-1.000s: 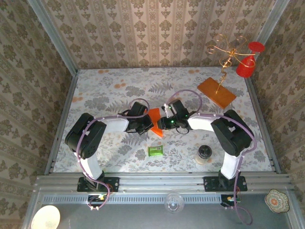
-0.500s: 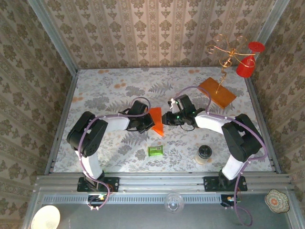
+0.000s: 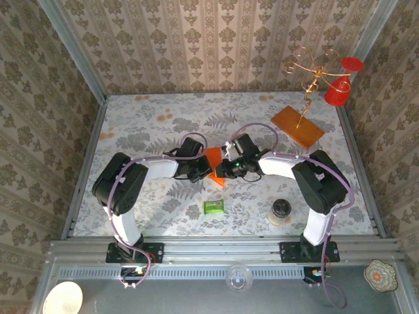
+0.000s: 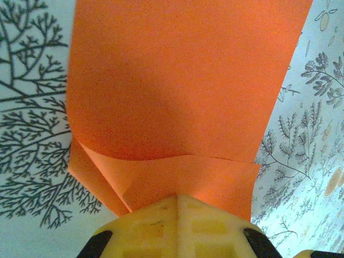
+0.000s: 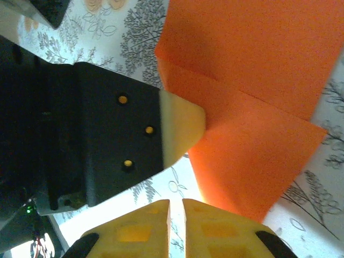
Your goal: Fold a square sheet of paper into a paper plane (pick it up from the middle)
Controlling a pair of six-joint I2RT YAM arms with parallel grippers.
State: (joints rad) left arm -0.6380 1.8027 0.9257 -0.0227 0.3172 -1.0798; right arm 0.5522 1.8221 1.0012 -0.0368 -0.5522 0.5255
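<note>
The orange paper (image 3: 213,157) sits in the middle of the tabletop (image 3: 150,134), between the two arms. It is folded over on itself, with a flap edge running across it (image 4: 177,161). The left fingers (image 4: 145,228) are clenched together on the paper's near edge. One pale tip (image 5: 181,131) overlaps the paper. The right fingers (image 5: 134,231) are pressed almost together just beside the paper's corner, with nothing seen between them. A green packet (image 3: 213,207) lies nearer the arm bases.
</note>
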